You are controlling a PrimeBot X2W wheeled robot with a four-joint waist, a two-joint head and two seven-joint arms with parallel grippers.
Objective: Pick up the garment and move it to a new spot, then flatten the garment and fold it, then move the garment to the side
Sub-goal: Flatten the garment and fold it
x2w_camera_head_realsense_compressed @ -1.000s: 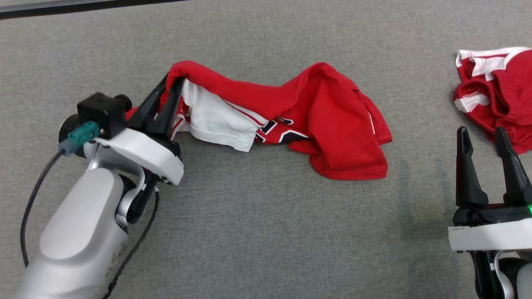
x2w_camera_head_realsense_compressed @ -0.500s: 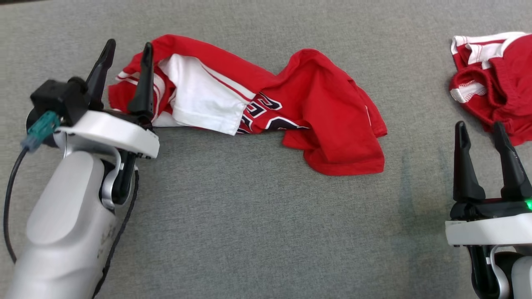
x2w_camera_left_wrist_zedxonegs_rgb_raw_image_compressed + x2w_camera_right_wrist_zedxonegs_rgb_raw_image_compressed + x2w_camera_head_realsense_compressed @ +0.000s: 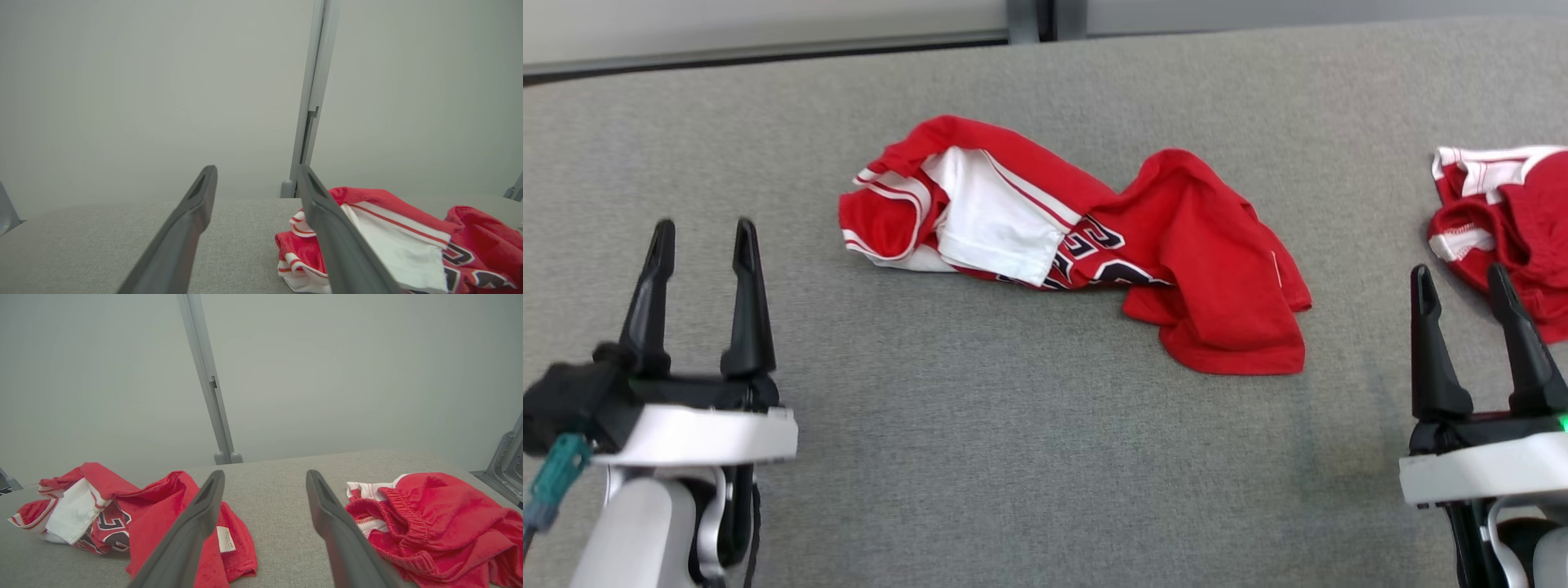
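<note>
- The grey padded table (image 3: 1013,457) is the biggest thing I see. It spreads out on every side of the red jersey (image 3: 1217,269), which lies on it.
- A pale wall (image 3: 122,81) stands behind the jersey, past the table's far edge.
- The red jersey is around the middle of the table, nearer the far edge than my side. It is crumpled into a long heap, not flat and not folded. Its left end is bunched, with white-trimmed edges and a white panel turned up. Dark lettering shows in the middle, and the right end is plain red cloth lying in loose folds.
- A pair of red shorts (image 3: 1519,245) with white trim sits well to the right of the jersey, apart from it, also in a rumpled heap.
- My left gripper (image 3: 703,227) is left of the jersey and closer to me, clear of the cloth. Its two fingers are spread wide with nothing between them.
- My right gripper (image 3: 1459,271) is right of the jersey and closer to me, apart from it. Its fingers also stand wide apart and hold nothing.
- A grey upright post (image 3: 312,102) rises against the wall behind the jersey's middle.
- A small white label (image 3: 225,538) shows on the jersey's right-hand hem.
</note>
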